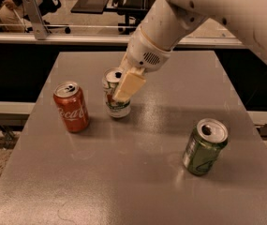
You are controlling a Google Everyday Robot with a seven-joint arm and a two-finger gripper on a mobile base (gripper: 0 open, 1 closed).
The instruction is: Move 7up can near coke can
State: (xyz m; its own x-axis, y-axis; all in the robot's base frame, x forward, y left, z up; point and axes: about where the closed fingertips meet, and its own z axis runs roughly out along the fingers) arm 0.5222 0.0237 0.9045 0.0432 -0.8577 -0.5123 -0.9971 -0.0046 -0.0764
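Observation:
The 7up can [114, 102], white with green lettering and a silver top, stands upright on the grey table [137, 172], left of centre. My gripper [122, 86] is opening around it from above and to the right; one cream finger [129, 85] lies across its front. The red coke can [71, 107] stands upright just to the left of it, a small gap apart. Part of the front of the 7up can is hidden by the gripper.
An all-green can [204, 146] stands upright at the right of the table. My white arm [194, 13] reaches in from the upper right. Black furniture and a railing [77, 29] lie behind the table's far edge.

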